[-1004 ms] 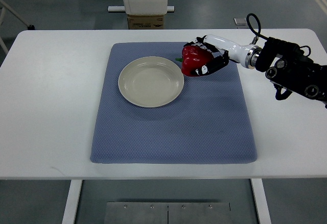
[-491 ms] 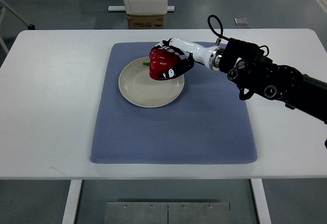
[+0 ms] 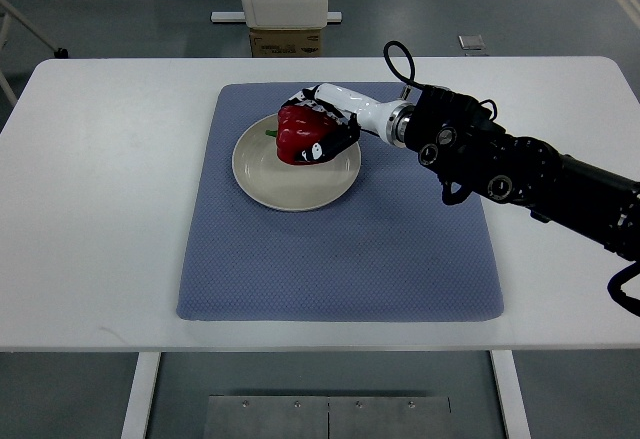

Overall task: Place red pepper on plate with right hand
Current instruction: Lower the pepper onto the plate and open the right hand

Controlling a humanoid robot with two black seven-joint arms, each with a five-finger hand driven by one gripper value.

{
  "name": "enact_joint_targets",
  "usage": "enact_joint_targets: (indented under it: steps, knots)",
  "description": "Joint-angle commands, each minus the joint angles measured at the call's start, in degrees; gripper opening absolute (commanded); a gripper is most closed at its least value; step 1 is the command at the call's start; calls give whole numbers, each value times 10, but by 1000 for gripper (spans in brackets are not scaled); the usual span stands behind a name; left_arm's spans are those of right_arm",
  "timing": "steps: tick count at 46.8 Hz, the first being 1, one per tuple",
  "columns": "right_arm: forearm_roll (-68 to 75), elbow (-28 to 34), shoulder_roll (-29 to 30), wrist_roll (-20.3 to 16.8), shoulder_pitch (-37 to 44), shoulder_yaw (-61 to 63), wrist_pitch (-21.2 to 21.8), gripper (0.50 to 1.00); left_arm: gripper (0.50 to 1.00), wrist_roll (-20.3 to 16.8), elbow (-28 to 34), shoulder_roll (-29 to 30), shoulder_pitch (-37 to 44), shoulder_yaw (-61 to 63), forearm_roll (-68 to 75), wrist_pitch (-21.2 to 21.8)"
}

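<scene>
The cream plate (image 3: 292, 171) lies on the blue mat (image 3: 340, 249), under and left of the right hand (image 3: 322, 124). The red pepper (image 3: 298, 136) sits over the plate's far right part, clasped by the right hand's fingers; whether it touches the plate cannot be told. No writing is legible anywhere.

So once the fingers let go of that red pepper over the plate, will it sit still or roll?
The red pepper looks lobed and rounded, so it may rock or settle onto one side. The plate seems shallow with a raised rim, which would probably stop any roll. Its glossy skin looks slippery, yet the right robot hand grips it firmly.
</scene>
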Motion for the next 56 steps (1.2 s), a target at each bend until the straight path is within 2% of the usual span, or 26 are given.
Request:
enact_joint_targets:
  steps: [1,44,53,56]
  knots:
    - [6,0,0,-7,0,0,-5,500,1000,0,0,0,0,0,0,0]
    - [8,30,0,18,-22,-2,-5,500,1000,0,0,0,0,0,0,0]
    - [8,30,0,18,-30,-3,-5,752,1000,0,0,0,0,0,0,0]
    - [8,30,0,18,-34,-3,-5,811,1000,0,0,0,0,0,0,0]
